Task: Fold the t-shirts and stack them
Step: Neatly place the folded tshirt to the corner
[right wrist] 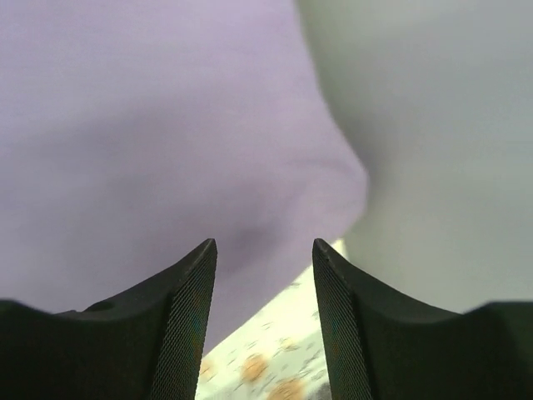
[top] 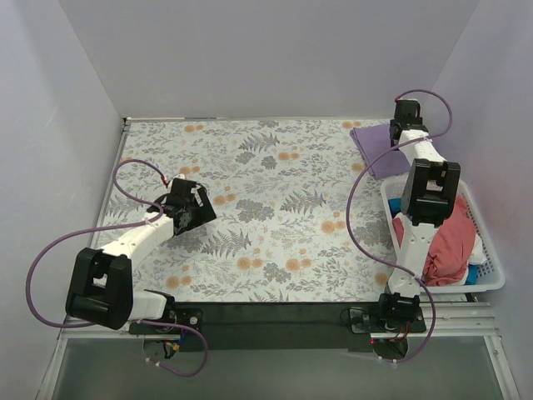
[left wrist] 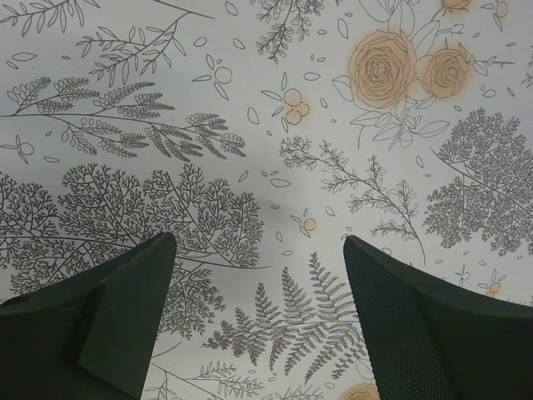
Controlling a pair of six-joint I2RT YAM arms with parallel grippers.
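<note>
The table is covered with a white cloth printed with grey ferns and orange flowers (top: 266, 208). On its far right corner lies the light purple, soft cotton t-shirt (top: 375, 152), folded into a flat rectangle, close to the pale wall (top: 275, 50). The right gripper (right wrist: 264, 243) is stretched out over this shirt. In the right wrist view its two black fingers stand apart, with a clear gap between them and no cloth inside the gap. The purple fabric fills the left part of the view behind them and looks blurred.

The white plastic slatted basket (top: 493, 280) stands at the right edge of the table, just beside the purple shirt. Inside it lies the coral-pink t-shirt (top: 454, 237), crumpled, with a small piece of blue cloth (top: 475, 273) next to it.

The left gripper (left wrist: 258, 242) hangs over the bare floral cloth on the left side, well apart from both shirts. Its fingers are spread wide and hold nothing.
</note>
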